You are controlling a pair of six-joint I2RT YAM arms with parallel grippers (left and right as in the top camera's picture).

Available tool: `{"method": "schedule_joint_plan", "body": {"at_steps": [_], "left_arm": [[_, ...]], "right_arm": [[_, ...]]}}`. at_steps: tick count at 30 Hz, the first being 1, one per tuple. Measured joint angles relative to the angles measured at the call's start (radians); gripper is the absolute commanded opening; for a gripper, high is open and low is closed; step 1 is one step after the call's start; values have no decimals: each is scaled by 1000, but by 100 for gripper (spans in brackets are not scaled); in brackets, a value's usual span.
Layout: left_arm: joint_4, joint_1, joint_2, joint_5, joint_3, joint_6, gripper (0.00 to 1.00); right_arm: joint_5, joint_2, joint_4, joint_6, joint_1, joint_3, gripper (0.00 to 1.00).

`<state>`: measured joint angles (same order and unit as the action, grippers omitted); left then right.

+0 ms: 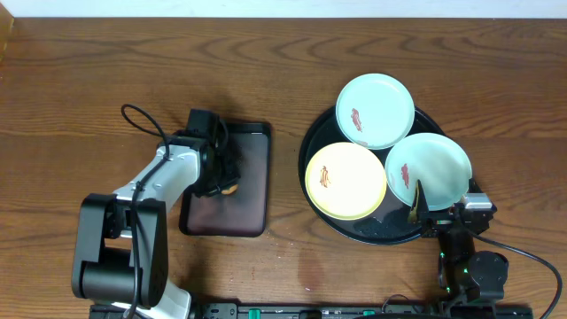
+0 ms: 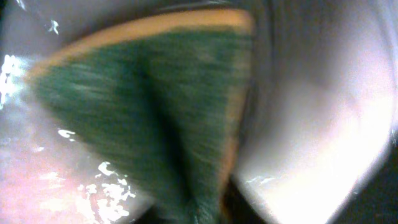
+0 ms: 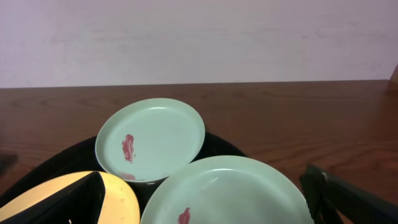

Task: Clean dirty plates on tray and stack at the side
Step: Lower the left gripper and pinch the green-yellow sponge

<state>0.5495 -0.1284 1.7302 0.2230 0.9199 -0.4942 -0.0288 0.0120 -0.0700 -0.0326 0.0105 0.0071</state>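
Observation:
Three plates lie on the round black tray (image 1: 315, 142): a mint plate (image 1: 375, 110) at the back, a mint plate (image 1: 429, 171) at the right and a yellow plate (image 1: 345, 180) at the left. Each bears a small red-brown smear. My right gripper (image 1: 445, 206) is open at the tray's front right edge, its fingers spread to either side of the near mint plate (image 3: 249, 180). The right wrist view also shows the far mint plate (image 3: 150, 138) and the yellow plate (image 3: 121, 202). My left gripper (image 1: 223, 177) is low over the small rectangular tray, pinching a green and yellow sponge (image 2: 155, 118).
The small rectangular black tray (image 1: 252, 182) lies left of the round tray, with a strip of bare wood between them. Brown wood tabletop (image 1: 89, 80) stretches all around. The right arm's cable (image 1: 532, 257) trails at the front right.

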Motion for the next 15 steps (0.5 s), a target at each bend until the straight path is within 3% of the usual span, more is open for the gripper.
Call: {"method": "schedule_joint_plan", "body": {"at_steps": [4, 9, 12, 15], "left_arm": [[-100, -10, -9, -26, 3, -7, 87], [-219, -10, 1, -87, -1, -3, 88], [-260, -10, 6, -130, -6, -3, 87], [-277, -10, 13, -178, -6, -2, 75]], "right_arm": [[0, 0, 0, 0, 0, 0, 99], [0, 0, 0, 0, 0, 0, 99], [0, 0, 0, 0, 0, 0, 99], [0, 0, 0, 0, 0, 0, 99]]}}
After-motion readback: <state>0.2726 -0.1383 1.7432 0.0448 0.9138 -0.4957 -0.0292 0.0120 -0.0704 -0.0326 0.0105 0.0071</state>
